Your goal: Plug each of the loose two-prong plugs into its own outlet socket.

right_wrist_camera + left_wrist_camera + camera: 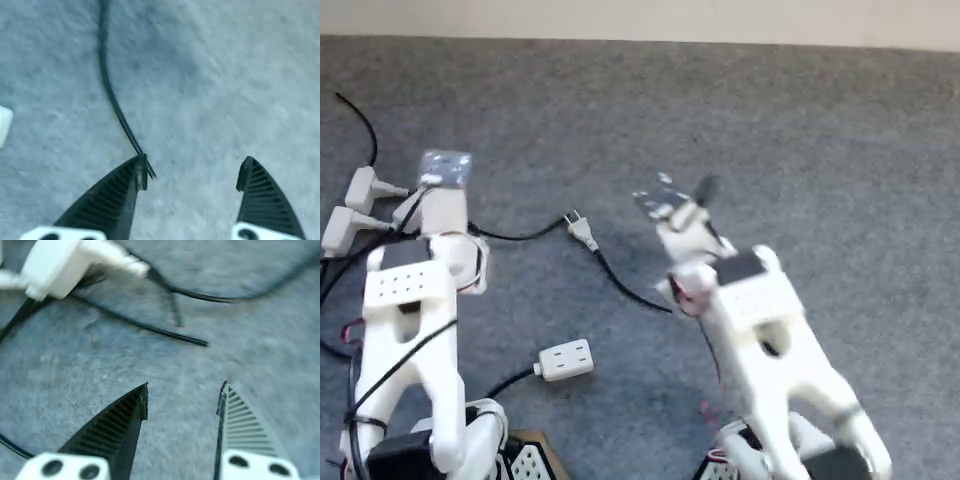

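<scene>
The loose plug [582, 231] lies on the grey bench [800, 130] between the two arms. Its prongs point away from the arm bases, and its black cord [112, 95] runs back toward the right arm. The socket [565, 360] sits well apart from it, nearer the bases, on its own lead. Two white connectors [362, 187] lie at the far left, near the left end effector [182, 390] (I cannot tell whether they are plugs or sockets).

The right end effector is open, the left one only part open, and both hold nothing. The right end effector [194, 162] hovers low over the bench. The cord meets one of its fingertips rather than passing between the two, and the plug body is off to one side.

Several things could go wrong from here:
- **Missed grasp:** Closing in this pose would likely catch only the cord, or nothing. Pulling on the cord would then swing the plug round and spoil any line-up.
- **Twisted plug:** The plug is small and lies flat, so an off-centre pinch could squirt it out or twist it, leaving the prongs skewed to the slots.
- **Sliding socket:** The socket looks unanchored, so a push from the plug would probably slide it across the bench unless the other arm braces it.
- **Snagged cords:** The left arm sits among several loose cords, and a sweep toward the socket could snag one and drag a connector along.
</scene>
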{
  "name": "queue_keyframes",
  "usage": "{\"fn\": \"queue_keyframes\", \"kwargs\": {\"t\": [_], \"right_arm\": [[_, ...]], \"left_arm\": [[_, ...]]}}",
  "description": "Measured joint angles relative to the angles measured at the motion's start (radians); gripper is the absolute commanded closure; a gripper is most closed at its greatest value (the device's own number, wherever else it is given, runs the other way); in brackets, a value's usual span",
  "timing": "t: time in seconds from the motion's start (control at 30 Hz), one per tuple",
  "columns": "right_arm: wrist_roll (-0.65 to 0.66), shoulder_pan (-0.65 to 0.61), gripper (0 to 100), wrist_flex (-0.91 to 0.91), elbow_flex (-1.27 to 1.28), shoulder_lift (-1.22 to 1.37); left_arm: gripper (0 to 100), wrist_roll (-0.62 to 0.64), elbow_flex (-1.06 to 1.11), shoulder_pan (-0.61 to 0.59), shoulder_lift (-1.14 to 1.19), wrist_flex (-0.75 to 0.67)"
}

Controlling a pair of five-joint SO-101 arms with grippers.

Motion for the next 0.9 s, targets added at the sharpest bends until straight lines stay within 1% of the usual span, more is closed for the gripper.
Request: {"fn": "queue_keyframes", "kwargs": {"t": [0.07,0.17,0.3,0.4,0.57,0.7,0.9], "right_arm": [[0.000,-0.034,71.7,0.000,-0.089,0.121],[0.006,-0.066,71.7,0.000,-0.222,0.278],[0.037,-0.074,71.7,-0.023,-0.384,0.445],[0.055,-0.075,71.7,-0.061,-0.457,0.525],[0.075,-0.100,75.5,-0.149,-0.482,0.594],[0.075,-0.158,75.7,-0.219,-0.482,0.634],[0.075,-0.224,75.7,-0.252,-0.480,0.641]], "left_arm": [[77,0.018,0.035,-0.017,0.000,-0.069],[77,0.041,0.068,-0.035,0.000,-0.114],[77,0.049,0.094,-0.035,0.000,-0.126],[77,0.049,0.097,-0.035,0.000,-0.126],[77,0.049,0.097,-0.035,0.000,-0.126],[77,0.049,0.109,-0.032,0.000,-0.129],[77,0.029,0.121,-0.025,0.000,-0.150]]}}
